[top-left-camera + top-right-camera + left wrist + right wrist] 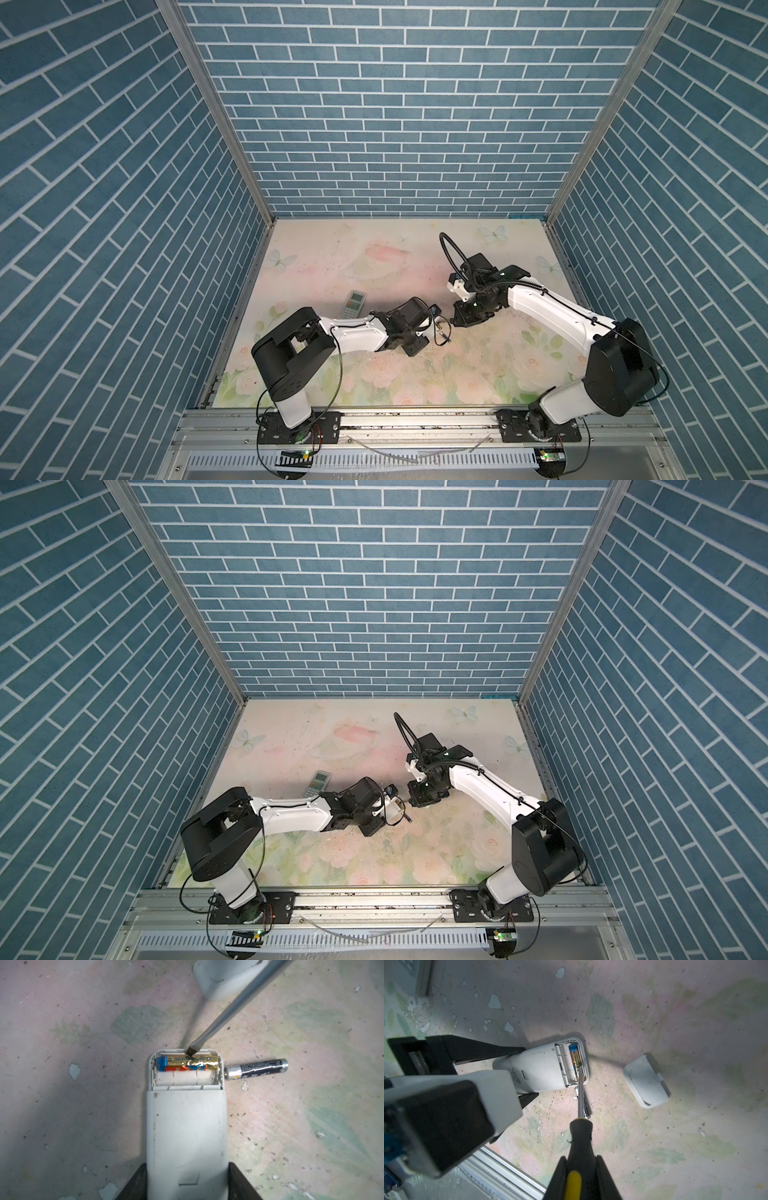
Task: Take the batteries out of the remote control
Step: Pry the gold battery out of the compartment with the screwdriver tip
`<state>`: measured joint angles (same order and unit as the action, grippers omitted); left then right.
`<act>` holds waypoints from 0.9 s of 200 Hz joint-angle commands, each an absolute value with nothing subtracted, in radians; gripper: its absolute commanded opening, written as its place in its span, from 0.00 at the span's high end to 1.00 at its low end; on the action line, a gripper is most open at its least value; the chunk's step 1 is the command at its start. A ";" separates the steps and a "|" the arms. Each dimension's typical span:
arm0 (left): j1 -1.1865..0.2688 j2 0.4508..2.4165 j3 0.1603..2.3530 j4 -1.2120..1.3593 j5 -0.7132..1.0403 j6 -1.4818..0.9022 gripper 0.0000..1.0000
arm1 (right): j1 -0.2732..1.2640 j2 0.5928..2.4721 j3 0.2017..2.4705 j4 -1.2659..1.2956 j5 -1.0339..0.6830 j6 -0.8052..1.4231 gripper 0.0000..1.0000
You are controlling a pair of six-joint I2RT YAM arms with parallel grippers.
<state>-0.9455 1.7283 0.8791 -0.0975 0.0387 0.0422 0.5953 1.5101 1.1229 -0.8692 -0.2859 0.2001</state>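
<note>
My left gripper (187, 1163) is shut on a white remote control (186, 1130) lying back up, one finger on each side. Its battery bay is open at the far end. One of the batteries, gold with blue and orange (187, 1064), sits in the outer slot; the inner slot is empty. A black battery (257, 1069) lies on the table right beside the bay. My right gripper (581, 1157) is shut on a black-and-yellow screwdriver (581, 1132). The screwdriver's flat tip (191, 1052) rests on the gold battery.
The white cover plate (645, 1080) lies on the table a little beyond the remote's open end. A second remote (353, 304), face up, lies behind the left arm. An aluminium rail (500, 1167) runs along the table's front edge.
</note>
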 commanded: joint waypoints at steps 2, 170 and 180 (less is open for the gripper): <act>-0.945 1.799 0.854 -0.225 0.018 0.072 0.83 | 0.594 1.531 1.147 -0.924 -0.310 0.138 1.00; -0.944 1.787 0.851 -0.218 0.008 0.071 0.84 | 0.571 1.576 1.128 -0.854 -0.556 0.140 1.00; -0.944 1.788 0.850 -0.215 0.011 0.071 0.84 | 0.562 1.580 1.126 -0.846 -0.581 0.140 1.00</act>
<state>-0.9455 1.7321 0.8875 -0.1081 0.0349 0.0402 0.5552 1.5494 1.1225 -0.8879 -0.3969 0.1780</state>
